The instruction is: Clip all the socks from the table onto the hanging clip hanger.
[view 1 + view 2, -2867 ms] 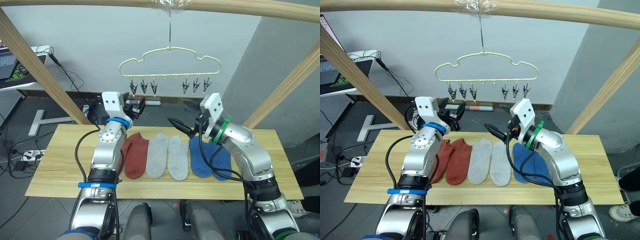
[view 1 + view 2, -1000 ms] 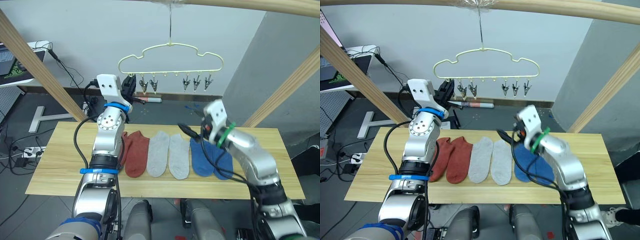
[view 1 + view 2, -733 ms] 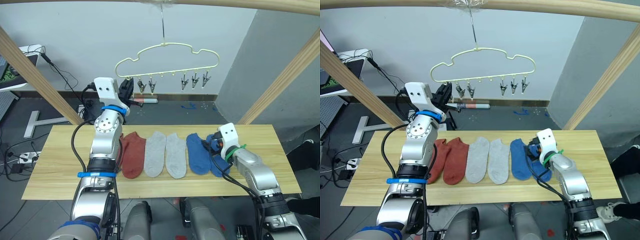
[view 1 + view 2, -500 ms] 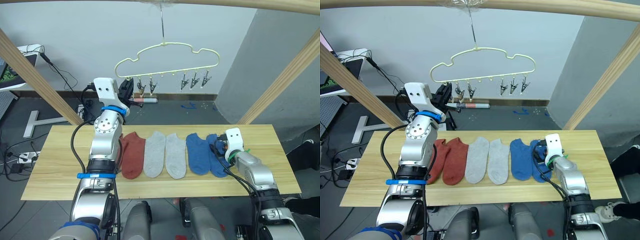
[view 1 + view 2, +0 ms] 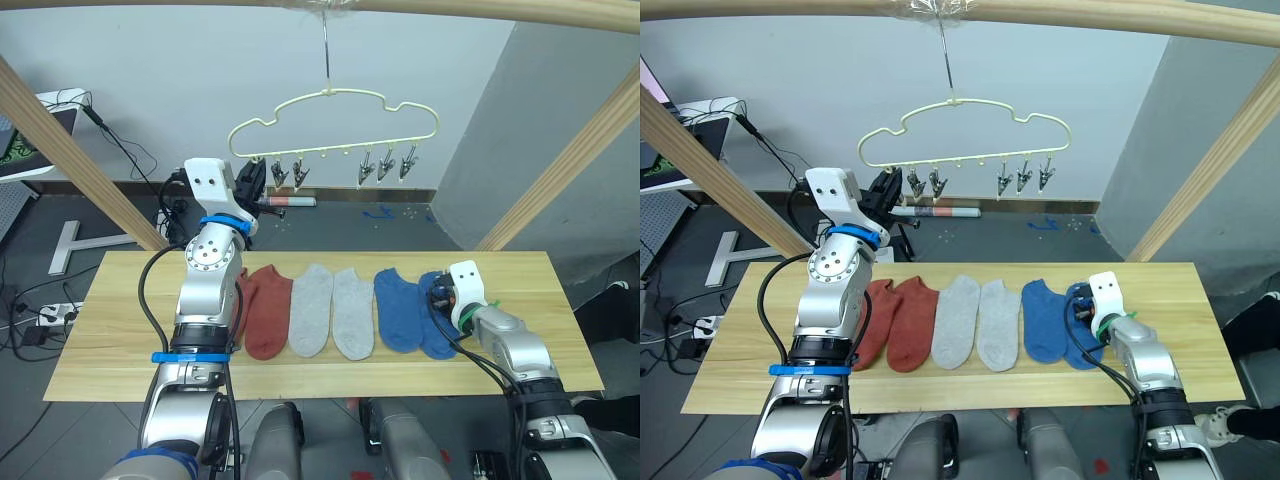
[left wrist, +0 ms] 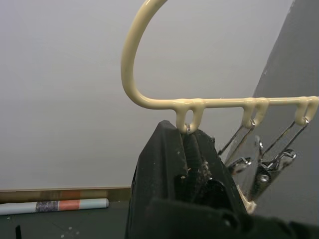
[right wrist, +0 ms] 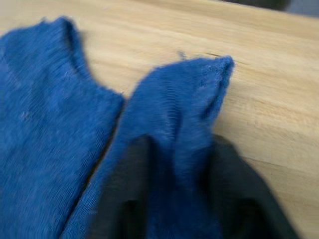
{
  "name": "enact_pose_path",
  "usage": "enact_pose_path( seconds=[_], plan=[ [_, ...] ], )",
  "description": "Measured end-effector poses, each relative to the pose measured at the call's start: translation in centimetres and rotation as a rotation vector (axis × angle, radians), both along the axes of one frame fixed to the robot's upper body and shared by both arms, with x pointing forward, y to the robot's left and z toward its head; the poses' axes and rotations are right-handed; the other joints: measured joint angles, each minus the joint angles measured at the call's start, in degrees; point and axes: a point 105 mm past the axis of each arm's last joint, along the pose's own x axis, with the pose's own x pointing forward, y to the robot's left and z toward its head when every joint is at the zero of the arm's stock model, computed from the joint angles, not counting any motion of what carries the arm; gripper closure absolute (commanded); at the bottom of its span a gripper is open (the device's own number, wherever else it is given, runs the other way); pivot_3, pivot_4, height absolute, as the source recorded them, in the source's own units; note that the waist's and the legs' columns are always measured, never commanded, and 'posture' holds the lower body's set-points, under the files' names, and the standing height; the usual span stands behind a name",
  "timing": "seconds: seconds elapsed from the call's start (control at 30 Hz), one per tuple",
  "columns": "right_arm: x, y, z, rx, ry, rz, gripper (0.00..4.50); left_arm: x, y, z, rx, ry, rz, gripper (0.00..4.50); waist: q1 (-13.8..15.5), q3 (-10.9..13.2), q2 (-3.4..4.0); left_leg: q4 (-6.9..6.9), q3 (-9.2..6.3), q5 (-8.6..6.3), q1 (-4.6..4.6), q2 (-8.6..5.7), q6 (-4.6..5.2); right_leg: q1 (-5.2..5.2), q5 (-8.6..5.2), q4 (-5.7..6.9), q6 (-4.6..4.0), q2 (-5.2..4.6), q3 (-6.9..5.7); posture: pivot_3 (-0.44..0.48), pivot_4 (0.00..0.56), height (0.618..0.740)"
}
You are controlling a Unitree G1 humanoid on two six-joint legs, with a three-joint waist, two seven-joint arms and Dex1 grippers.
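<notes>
A: In the head view, what could have gone wrong?

B: The right gripper (image 5: pixel 441 300) was down on the outer blue sock (image 5: pixel 437 325) at the right end of the row on the table (image 5: pixel 120 330). If it had caught both blue socks, they would have lifted together.

A: And the count?

B: Six socks (image 5: pixel 960 320) lay on the table below the clip hanger (image 5: pixel 335 125): two red, two grey, two blue. Six clips, all empty.

A: The left wrist view?

B: The left gripper (image 6: pixel 192 157) was closed on the end clip (image 6: pixel 188 133), right under the hanger wire. A tug could have swung the hanger.

A: The right wrist view?

B: Its fingers (image 7: pixel 122 199) straddled the sock's cuff, one each side, the fabric between them. I couldn't tell if they had closed.
</notes>
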Motion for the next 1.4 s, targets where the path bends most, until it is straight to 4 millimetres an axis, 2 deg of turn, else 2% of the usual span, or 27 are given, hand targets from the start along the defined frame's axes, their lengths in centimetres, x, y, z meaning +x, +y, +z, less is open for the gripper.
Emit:
enact_pose_path(
  seconds=[0.07,0.2,0.27,0.33,0.5,0.57,0.63,0.73,0.8,1.03,1.3,1.4],
  plan=[
    [-0.3,-0.1,-0.1,-0.024,-0.007,0.033,4.49,0.0,0.0,0.0,-0.011,0.005,-0.005,4.50,0.04,0.00,0.00,0.01,0.00,0.00,0.00,-0.01,0.00,0.01,0.00,0.00,0.00,-0.01,0.01,-0.024,0.271,0.740],
    [-1.3,-0.9,0.2,-0.111,-0.034,0.136,4.49,0.0,0.0,-0.2,-0.106,0.047,-0.052,4.50,0.05,0.00,0.01,0.01,0.03,0.00,0.00,-0.01,0.00,-0.01,0.00,0.00,0.01,-0.01,0.02,-0.021,0.262,0.740],
    [-1.3,-0.8,1.4,-0.124,-0.070,0.191,4.49,-0.1,0.0,-0.3,-0.175,0.081,-0.091,4.50,-0.30,0.00,0.01,0.01,0.03,0.00,0.01,0.01,0.00,-0.02,0.01,0.03,0.01,0.01,0.02,-0.021,0.262,0.740],
    [-1.3,0.9,3.5,-0.070,-0.118,0.264,4.49,-0.2,0.0,-0.5,-0.248,0.121,-0.135,4.50,-0.65,0.00,0.01,0.01,-0.03,0.00,0.07,0.07,-0.01,-0.02,0.01,0.10,0.01,0.10,0.01,-0.021,0.262,0.740],
    [-1.5,7.4,9.5,0.180,-0.162,0.441,4.49,-0.6,0.3,-0.4,-0.406,0.195,-0.219,4.50,-0.81,0.00,0.01,0.01,-0.29,0.08,0.11,0.13,-0.13,-0.02,0.00,0.32,0.01,0.15,-0.03,-0.021,0.262,0.740],
    [-1.7,9.1,10.5,0.270,-0.140,0.469,4.49,-0.8,0.4,-0.2,-0.447,0.209,-0.244,4.50,-0.60,0.00,0.01,0.02,-0.29,0.09,0.10,0.11,-0.14,-0.01,0.00,0.31,0.00,0.14,-0.02,-0.010,0.258,0.740],
    [-2.0,10.5,10.7,0.356,-0.095,0.479,4.49,-1.0,0.2,-0.2,-0.481,0.228,-0.278,4.50,-0.26,-0.01,0.02,0.02,-0.23,0.08,0.06,0.04,-0.14,-0.01,0.00,0.24,0.00,0.08,-0.04,-0.004,0.257,0.740],
    [-1.8,13.7,11.8,0.560,-0.028,0.508,4.49,-1.5,0.1,-0.1,-0.556,0.273,-0.345,4.50,-0.56,0.00,0.01,0.06,-0.19,0.08,0.02,0.04,-0.14,-0.08,0.02,0.25,0.00,0.06,0.03,0.012,0.259,0.740],
    [-2.0,16.0,12.8,0.636,-0.005,0.566,4.49,-1.9,-0.4,-0.2,-0.582,0.303,-0.390,4.50,-0.31,0.00,0.01,0.06,-0.21,0.08,-0.03,0.05,-0.14,-0.08,0.02,0.24,0.00,0.07,-0.05,0.012,0.259,0.740],
    [-1.3,18.4,13.0,0.705,0.050,0.584,4.49,-3.1,-1.0,0.1,-0.653,0.338,-0.477,4.50,0.81,0.00,0.01,0.06,-0.30,0.08,-0.19,0.03,-0.13,-0.09,0.02,0.09,0.00,0.05,-0.09,0.035,0.264,0.740],
    [-0.5,20.4,14.8,0.753,0.026,0.620,4.49,-4.0,-1.8,-0.2,-0.660,0.369,-0.520,4.50,0.99,0.00,0.01,0.05,-0.40,0.08,-0.19,0.07,-0.13,-0.09,0.02,0.11,-0.01,0.08,-0.12,0.040,0.268,0.740],
    [-0.3,20.5,15.4,0.775,0.017,0.621,4.49,-4.2,-2.0,-0.2,-0.663,0.372,-0.532,4.50,1.12,0.00,0.01,0.05,-0.47,0.08,-0.24,0.06,-0.13,-0.09,0.02,0.09,-0.01,0.07,-0.15,0.044,0.274,0.740]
  ],
)
